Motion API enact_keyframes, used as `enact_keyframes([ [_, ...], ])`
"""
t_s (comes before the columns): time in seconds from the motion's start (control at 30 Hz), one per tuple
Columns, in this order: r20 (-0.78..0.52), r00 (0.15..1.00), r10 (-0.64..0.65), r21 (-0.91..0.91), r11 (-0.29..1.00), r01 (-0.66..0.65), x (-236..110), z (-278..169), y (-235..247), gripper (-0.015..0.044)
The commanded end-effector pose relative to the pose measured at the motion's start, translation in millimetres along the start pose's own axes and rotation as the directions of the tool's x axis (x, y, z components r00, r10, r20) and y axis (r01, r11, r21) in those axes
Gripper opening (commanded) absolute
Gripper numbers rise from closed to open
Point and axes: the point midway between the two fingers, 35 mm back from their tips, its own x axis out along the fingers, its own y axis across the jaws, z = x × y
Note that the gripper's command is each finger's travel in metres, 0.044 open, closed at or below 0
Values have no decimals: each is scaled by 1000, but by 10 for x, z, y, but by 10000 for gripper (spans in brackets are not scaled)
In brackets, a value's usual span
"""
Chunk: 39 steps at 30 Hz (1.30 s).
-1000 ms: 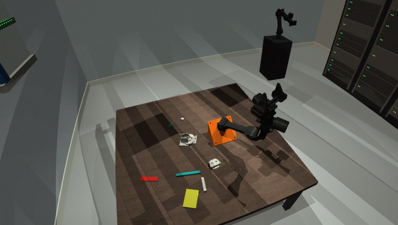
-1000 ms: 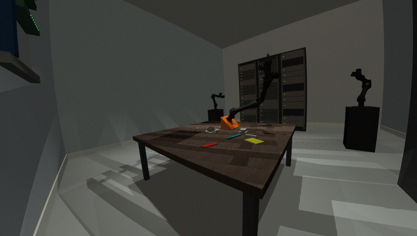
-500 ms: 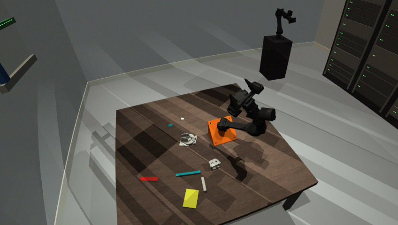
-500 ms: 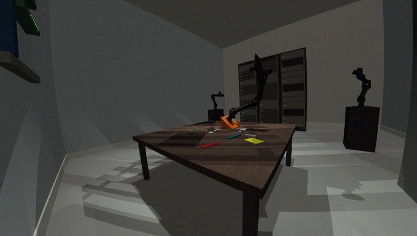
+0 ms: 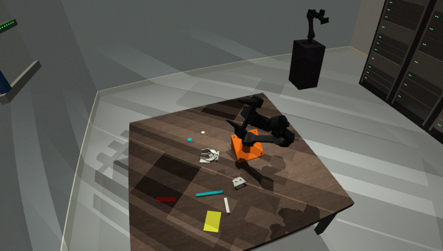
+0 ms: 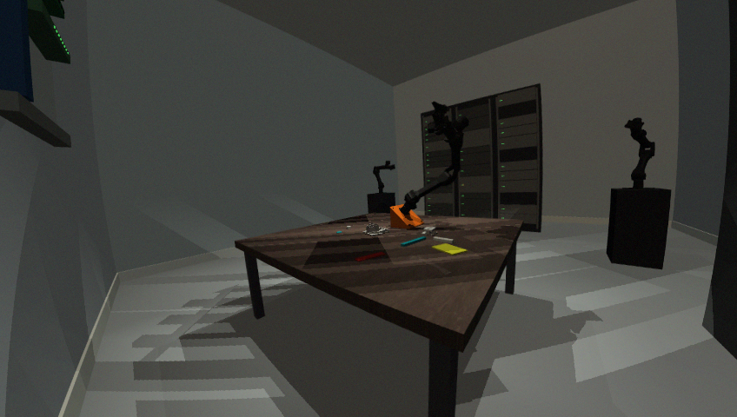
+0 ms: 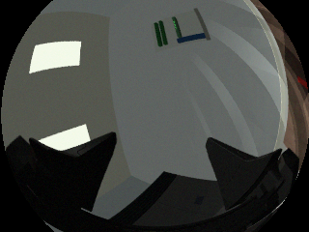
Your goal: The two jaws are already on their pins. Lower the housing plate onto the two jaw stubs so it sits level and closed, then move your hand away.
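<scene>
A pale grey-white assembly [image 5: 209,155] [image 6: 373,229] with raised round parts sits on the table, left of the orange arm base in the top view. Its jaws, pins and stubs are too small to tell apart. A separate small pale plate-like part with two dark holes [image 5: 239,181], which looks like the housing plate, lies apart from it, nearer the front. It looks slightly raised or tilted over its shadow. My gripper [image 5: 233,110] [image 7: 162,141] is open and empty, high above the table and away from both parts. The wrist view shows only walls and ceiling lights between the fingers, no parts.
The orange base [image 5: 255,152] [image 6: 398,218] stands beside the assembly. Toward the front lie a teal bar [image 5: 209,193] [image 6: 413,241], a white bar [image 5: 226,205], a red bar [image 5: 165,199] [image 6: 369,256] and a yellow sheet [image 5: 212,221] [image 6: 449,248]. Small teal [image 5: 189,139] and white [image 5: 202,132] pieces lie behind.
</scene>
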Motion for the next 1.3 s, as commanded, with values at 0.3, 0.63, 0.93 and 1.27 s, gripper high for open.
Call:
enact_keyframes([
  [0.3,88,919,-385,-65,918,391,101,460,-991,440],
  [0.63,128,766,-630,-94,761,642,-72,721,-1705,440],
  [0.93,153,597,-788,-137,581,802,-349,896,-2234,440],
  [1.27,181,369,-912,-174,340,924,-768,1092,-2744,440],
])
